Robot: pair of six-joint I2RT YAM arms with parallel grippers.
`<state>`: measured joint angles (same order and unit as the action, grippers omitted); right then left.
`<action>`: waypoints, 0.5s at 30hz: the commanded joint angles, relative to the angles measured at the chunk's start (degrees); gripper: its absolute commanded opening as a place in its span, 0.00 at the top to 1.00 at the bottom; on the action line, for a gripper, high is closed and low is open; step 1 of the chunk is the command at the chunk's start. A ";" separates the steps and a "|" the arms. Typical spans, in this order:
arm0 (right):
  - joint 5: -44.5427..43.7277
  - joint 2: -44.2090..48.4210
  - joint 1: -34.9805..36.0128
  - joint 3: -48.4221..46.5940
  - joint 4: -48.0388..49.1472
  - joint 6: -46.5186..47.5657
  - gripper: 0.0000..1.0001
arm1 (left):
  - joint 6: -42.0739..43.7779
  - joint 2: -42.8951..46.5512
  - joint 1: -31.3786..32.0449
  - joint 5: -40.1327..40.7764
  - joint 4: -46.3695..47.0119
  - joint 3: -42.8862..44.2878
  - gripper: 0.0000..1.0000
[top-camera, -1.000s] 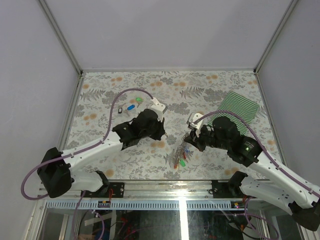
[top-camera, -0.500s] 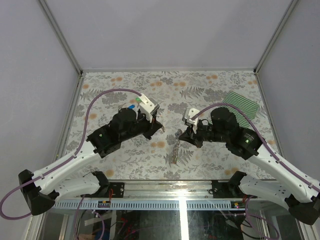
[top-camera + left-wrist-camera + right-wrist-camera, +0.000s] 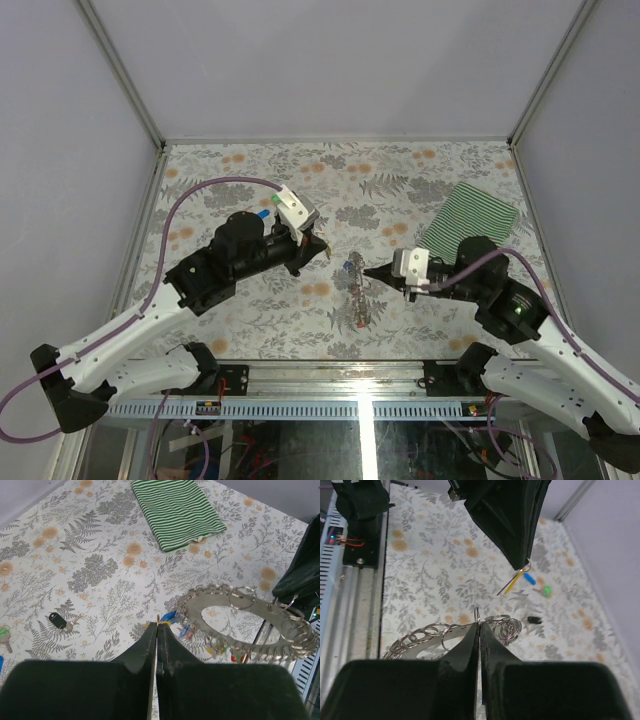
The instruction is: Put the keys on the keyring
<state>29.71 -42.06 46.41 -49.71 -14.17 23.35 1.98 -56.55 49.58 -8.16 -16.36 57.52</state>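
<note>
The keyring point(image 3: 192, 603), a large flat grey ring strung with small split rings, hangs tilted above the table with my right gripper point(image 3: 478, 624) shut on its edge. Several coloured keys point(image 3: 221, 651) dangle under it. In the top view the keyring point(image 3: 355, 296) shows edge-on between both arms, with the right gripper point(image 3: 367, 271) at its right side. My left gripper point(image 3: 322, 252) is shut on a yellow key point(image 3: 513, 582), a short way left of the ring. Loose black point(image 3: 57, 620), blue point(image 3: 529, 578) and green point(image 3: 546, 590) keys lie on the table.
A folded green striped cloth point(image 3: 470, 218) lies at the back right of the fern-patterned table point(image 3: 400, 190). The metal rail point(image 3: 360, 372) and arm bases run along the near edge. Grey walls enclose the table on three sides.
The left arm rose and turned, its gripper now pointing right at the ring. The right gripper moved up with the keyring raised off the table.
</note>
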 commanded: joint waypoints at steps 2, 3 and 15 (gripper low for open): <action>2.19 4.07 0.32 2.06 11.92 12.47 1.00 | -1.80 2.09 0.35 -1.22 2.38 0.88 1.00; 2.60 4.42 0.31 2.38 12.10 13.98 1.00 | -1.93 2.48 0.36 -1.15 2.65 0.46 1.00; 4.80 7.19 0.27 5.74 20.74 16.74 1.00 | 0.86 3.11 0.40 -4.19 3.36 0.64 1.00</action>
<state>32.88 -35.20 46.41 -41.52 -2.87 40.03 1.41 -53.93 49.58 -10.13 -16.34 57.49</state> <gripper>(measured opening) 0.011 0.010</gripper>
